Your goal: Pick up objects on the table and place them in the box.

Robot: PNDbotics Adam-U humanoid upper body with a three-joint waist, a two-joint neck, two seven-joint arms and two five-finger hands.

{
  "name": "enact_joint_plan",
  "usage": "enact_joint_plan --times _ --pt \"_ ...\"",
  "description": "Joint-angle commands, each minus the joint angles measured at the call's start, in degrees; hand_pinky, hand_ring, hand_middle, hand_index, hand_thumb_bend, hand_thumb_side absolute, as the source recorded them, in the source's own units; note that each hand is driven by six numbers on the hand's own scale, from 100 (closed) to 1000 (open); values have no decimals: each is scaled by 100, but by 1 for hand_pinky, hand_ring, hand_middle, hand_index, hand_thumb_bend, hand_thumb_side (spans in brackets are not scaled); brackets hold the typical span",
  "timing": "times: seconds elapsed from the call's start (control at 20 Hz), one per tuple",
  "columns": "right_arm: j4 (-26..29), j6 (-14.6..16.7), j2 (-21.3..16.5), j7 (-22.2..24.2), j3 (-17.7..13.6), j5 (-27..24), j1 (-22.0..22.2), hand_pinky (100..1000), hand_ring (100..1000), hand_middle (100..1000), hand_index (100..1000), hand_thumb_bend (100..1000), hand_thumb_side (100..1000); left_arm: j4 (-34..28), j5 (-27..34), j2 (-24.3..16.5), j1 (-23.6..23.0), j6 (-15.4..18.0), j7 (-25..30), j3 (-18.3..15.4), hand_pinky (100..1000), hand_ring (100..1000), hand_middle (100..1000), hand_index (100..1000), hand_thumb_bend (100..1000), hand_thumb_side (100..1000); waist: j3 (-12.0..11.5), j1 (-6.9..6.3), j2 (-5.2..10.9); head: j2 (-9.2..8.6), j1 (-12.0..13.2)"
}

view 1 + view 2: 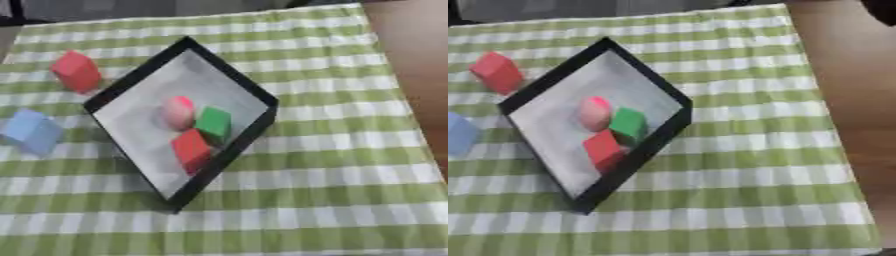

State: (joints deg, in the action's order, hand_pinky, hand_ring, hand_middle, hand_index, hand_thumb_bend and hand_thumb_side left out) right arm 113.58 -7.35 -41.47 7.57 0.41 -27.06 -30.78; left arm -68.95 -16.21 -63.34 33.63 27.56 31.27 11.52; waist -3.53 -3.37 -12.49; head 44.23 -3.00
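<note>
At the centre of the frame I see the box (229, 145), a shallow black-walled tray with a pale grey floor, set askew like a diamond on the green-and-white checked cloth (350, 190). Inside it lie three pieces close together: a pink rounded one (178, 112), a green block (213, 122) just to its right, and a red block (191, 149) below them. Outside, at the upper left, a red block (76, 71) stands beside the box's wall; a blue block (31, 131) sits at the left edge. I read no writing anywhere. Neither hand appears, so I cannot tell what the fingers are doing.
</note>
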Motion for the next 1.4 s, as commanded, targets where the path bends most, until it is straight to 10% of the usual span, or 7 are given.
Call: enact_joint_plan --times 0.05,1.4 --pt "101 -31 -84 -11 -52 -27 -84 873 741 641 777 273 225 171 -204 -90 190 109 -39 -36 853 855 808 852 772 100 3 -61 182 -11 106" --pt "101 -66 -28 -80 -93 0 -13 871 731 632 773 274 232 1115 -712 606 1173 793 502 47 864 850 806 851 879 233 -65 93 63 -44 -112"
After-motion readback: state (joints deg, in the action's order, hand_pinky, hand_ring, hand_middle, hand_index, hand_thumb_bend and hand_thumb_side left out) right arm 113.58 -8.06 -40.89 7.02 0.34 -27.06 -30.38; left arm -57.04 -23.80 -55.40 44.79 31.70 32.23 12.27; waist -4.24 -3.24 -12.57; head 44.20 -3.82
